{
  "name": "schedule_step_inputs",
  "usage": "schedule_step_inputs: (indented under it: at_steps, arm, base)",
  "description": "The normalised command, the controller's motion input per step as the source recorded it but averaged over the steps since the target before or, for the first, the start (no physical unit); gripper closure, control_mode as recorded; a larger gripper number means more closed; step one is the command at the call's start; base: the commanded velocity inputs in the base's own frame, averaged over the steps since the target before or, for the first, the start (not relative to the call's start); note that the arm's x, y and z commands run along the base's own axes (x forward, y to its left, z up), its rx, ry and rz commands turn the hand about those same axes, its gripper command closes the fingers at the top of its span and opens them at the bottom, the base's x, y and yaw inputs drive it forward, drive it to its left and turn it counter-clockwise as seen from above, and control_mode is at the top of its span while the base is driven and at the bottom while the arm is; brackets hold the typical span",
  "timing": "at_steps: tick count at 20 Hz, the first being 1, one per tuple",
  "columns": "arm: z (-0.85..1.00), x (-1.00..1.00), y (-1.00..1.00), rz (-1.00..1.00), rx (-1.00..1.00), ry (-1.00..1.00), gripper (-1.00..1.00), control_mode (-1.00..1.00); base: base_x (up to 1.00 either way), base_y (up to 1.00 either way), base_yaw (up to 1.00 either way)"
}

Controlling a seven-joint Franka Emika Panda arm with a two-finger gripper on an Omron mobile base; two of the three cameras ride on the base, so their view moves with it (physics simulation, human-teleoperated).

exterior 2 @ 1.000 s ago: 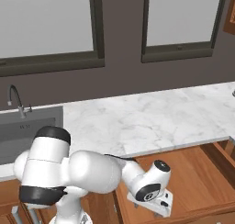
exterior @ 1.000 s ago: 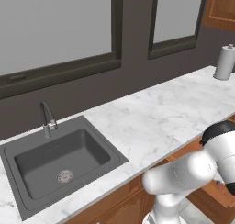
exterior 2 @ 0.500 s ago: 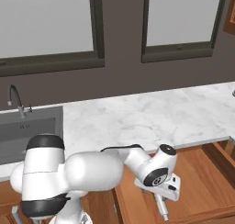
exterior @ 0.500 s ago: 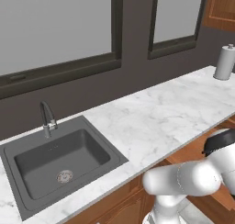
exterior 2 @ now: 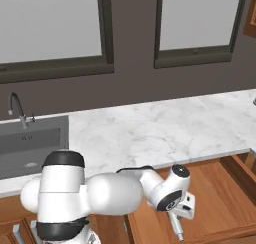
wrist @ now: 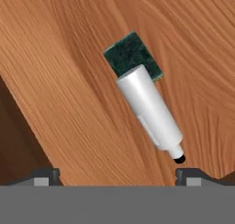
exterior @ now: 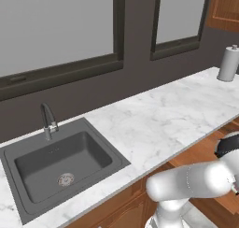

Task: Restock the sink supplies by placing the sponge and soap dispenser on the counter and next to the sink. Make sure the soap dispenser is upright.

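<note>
The soap dispenser (wrist: 150, 112) lies on its side on a wooden surface, its base end over the sponge (wrist: 129, 53), green layer up; the end effector (wrist: 118, 175) hangs above them, spread fully wide, holding nothing; the white worktop (exterior: 172, 115) and the sink (exterior: 58, 164) sit higher up.

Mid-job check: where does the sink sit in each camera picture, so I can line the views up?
Left base view: the sink is at lower left, set into the counter.
Right base view: the sink is at the left edge, about mid-height.
Hand view: this camera looks at a wooden surface carrying the soap dispenser and the sponge.
Shared landmark: the faucet behind the basin, in both base views.
</note>
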Motion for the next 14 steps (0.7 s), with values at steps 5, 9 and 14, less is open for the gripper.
schedule_step_inputs:
  at_steps: [5,9,14]
  arm:
    - [-0.20,0.21,-0.28,0.07,0.00,0.00,-1.00,-1.00]
    - [-0.48,0.00,-0.03,0.07,0.00,-0.05,-1.00,-1.00]
    - [-0.18,0.04,-0.03,0.06,0.00,-0.11,-1.00,-1.00]
  base:
    - [0.00,0.00,0.00]
    - [0.00,0.00,0.00]
    - [0.00,0.00,0.00]
